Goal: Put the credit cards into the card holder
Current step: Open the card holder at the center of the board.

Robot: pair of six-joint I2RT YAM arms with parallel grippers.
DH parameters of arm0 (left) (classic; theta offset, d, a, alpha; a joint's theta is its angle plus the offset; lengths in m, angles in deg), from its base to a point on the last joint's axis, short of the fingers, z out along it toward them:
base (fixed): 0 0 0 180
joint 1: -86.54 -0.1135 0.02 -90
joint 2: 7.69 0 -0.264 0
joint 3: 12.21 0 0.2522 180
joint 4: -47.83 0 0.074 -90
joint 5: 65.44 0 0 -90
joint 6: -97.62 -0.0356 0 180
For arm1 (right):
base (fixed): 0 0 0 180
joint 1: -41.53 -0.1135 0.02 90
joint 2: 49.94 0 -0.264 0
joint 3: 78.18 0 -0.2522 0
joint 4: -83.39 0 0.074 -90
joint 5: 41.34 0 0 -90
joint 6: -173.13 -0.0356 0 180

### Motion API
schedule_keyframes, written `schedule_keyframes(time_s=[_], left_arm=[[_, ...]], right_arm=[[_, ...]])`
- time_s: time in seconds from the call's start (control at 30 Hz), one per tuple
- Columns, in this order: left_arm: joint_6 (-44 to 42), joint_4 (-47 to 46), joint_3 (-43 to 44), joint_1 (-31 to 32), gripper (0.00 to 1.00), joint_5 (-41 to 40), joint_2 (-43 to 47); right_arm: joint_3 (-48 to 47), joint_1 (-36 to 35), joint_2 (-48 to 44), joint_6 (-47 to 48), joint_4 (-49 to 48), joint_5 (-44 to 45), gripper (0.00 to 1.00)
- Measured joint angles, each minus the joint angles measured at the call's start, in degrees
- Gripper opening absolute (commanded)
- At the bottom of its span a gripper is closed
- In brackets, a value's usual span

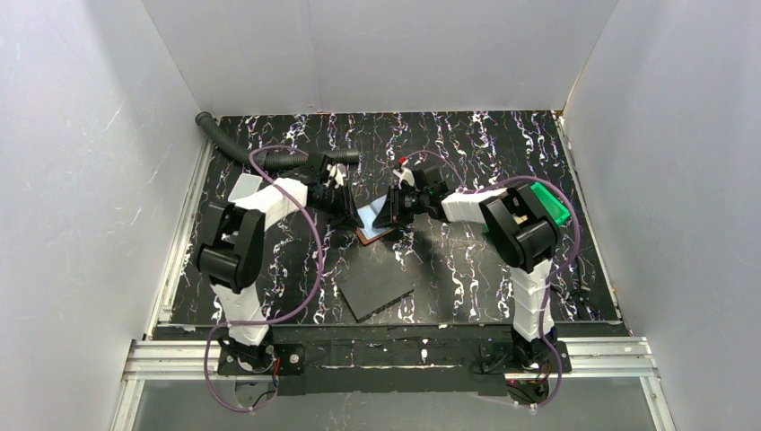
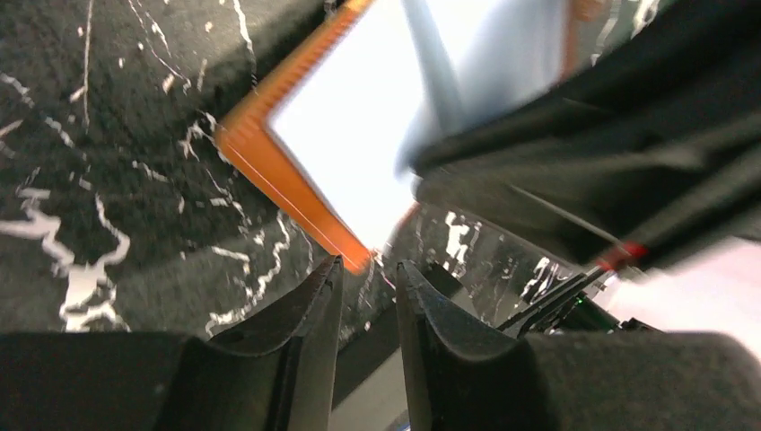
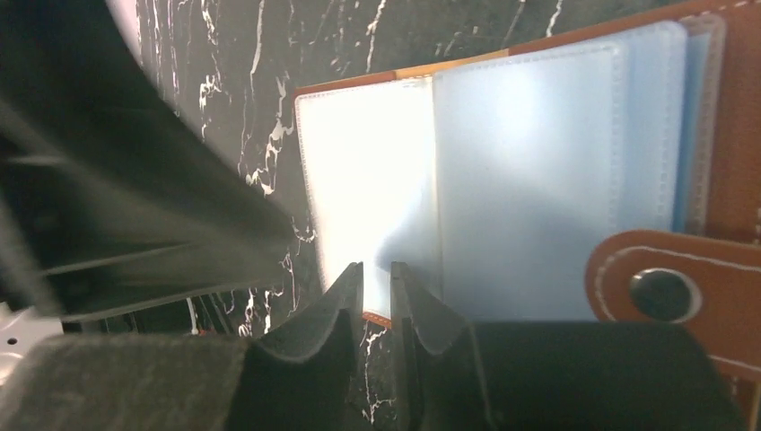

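Observation:
The card holder [image 1: 373,224] lies open on the marbled table between my two grippers. It is brown leather with clear, bluish sleeves [image 3: 529,171] and a snap tab [image 3: 664,292]. My left gripper [image 2: 370,263] hovers just off the card holder's orange corner [image 2: 269,166], its jaws a narrow gap apart with nothing between them. My right gripper [image 3: 375,267] stands at the near edge of the left sleeve, jaws also narrowly apart, with the table showing through the gap. I see no loose credit cards near the card holder. Whether the sleeves hold cards I cannot tell.
A dark grey slab [image 1: 377,289] lies in front of the holder. The right arm partly hides a green bin [image 1: 549,206]. A corrugated hose [image 1: 242,148] runs along the back left. A pale flat piece [image 1: 244,187] lies beside the left arm. White walls surround the table.

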Motion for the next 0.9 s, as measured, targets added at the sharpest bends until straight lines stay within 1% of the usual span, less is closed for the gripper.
schedule_keyframes(time_s=[0.07, 0.17, 0.27, 0.33, 0.47, 0.63, 0.77, 0.9], left_arm=[[-0.76, 2.38, 0.61, 0.00, 0.31, -0.57, 3.15], [-0.74, 2.99, 2.38, 0.00, 0.33, -0.17, 7.34], [0.22, 1.33, 3.80, 0.11, 0.31, 1.60, 9.35], [1.11, -0.39, 4.55, 0.46, 0.29, 2.95, 8.52], [2.71, -3.80, 3.63, 1.14, 0.29, 3.89, 3.69], [3.56, -4.48, 0.98, 1.40, 0.28, 3.56, -1.57], [3.54, -5.09, -0.44, 1.40, 0.28, 3.19, -2.23], [3.34, -5.55, -0.55, 1.40, 0.29, 2.80, -2.23]], right_arm=[[0.15, 0.13, 1.14, -0.81, -1.22, -0.59, 0.25], [0.44, 0.13, 1.68, -1.79, -2.84, -0.90, 0.25], [0.57, 0.13, 1.68, -2.36, -3.98, -0.85, 0.28], [0.85, 0.13, 1.62, -3.10, -4.79, -0.85, 0.29], [1.33, 0.63, 0.79, -4.48, -5.25, -0.94, 0.31], [2.10, 3.87, -2.01, -4.35, -4.72, -0.83, 0.33], [2.14, 6.25, -4.44, -2.95, -2.71, -0.37, 0.38], [2.12, 6.95, -6.99, -0.13, 0.55, 0.33, 0.38]])
